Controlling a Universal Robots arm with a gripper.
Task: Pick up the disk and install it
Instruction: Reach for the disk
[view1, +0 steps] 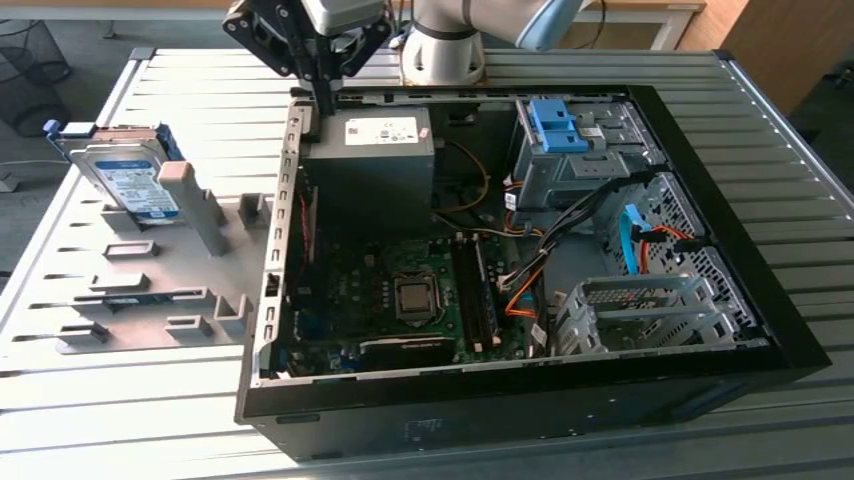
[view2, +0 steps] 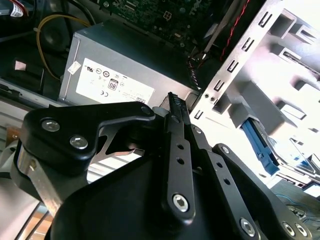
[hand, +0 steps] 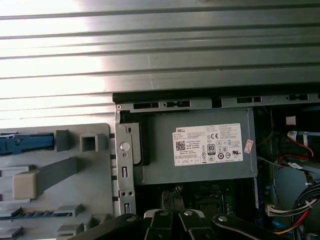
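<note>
The disk (view1: 127, 180), silver with a white-and-blue label and blue side rails, stands on edge in a grey fixture (view1: 160, 270) at the exterior view's left. Its blue rail (hand: 25, 142) shows at the fixture's edge in the first wrist view. My gripper (view1: 324, 106) hangs over the back left corner of the open computer case (view1: 534, 400), beside the grey power supply (view1: 374, 150). It is well to the right of the disk and apart from it. In the second wrist view its black fingers (view2: 176, 130) lie together, shut on nothing.
A blue plastic bracket (view1: 558, 125) sits on the drive cage at the case's back right. A metal cage (view1: 641, 315) and orange and blue cables (view1: 641, 235) fill the front right, the motherboard (view1: 400, 300) the middle. Everything rests on a slatted metal table (view1: 120, 420).
</note>
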